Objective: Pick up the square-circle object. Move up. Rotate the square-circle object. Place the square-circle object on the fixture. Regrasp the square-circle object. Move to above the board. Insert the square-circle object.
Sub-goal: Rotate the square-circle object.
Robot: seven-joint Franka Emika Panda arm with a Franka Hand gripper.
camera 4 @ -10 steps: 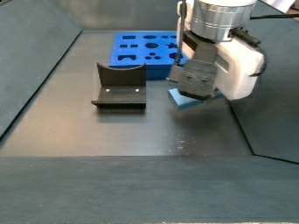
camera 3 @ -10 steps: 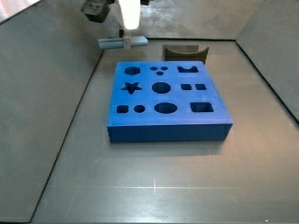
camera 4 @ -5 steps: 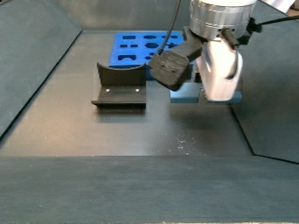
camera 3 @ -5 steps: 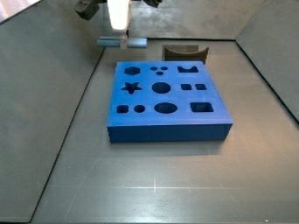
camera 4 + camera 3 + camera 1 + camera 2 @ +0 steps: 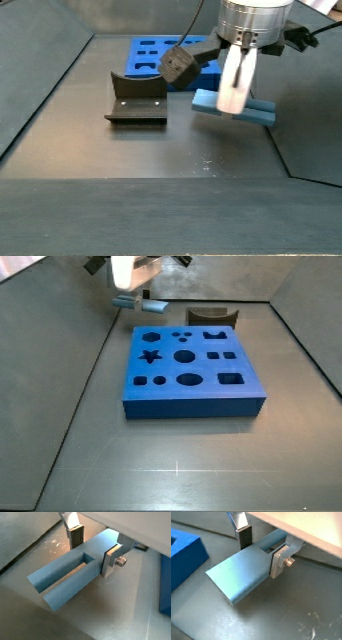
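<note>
Gripping the square-circle object [image 5: 67, 579] between closed fingers [image 5: 111, 561], the gripper [image 5: 234, 95] is holding it clear of the surface [image 5: 147, 150], beside the fixture [image 5: 136, 97]. Pick-up and lift appear done; fixture placement, regrasp and insertion into the board [image 5: 191, 368] are remaining.

In a side view the gripper [image 5: 138, 294] is cut off by the picture's upper edge, and the square-circle object [image 5: 147, 303] hangs below it, mostly in plain view. In both wrist views the board [image 5: 165, 587] [image 5: 184, 554] is cropped by the frame to one blue corner, and the bar's far end runs out of sight behind the fingers [image 5: 111, 560] and the camera mount. In a side view the gripper's body covers part of the board [image 5: 155, 52], while the fingertips themselves can be made out in the other.
</note>
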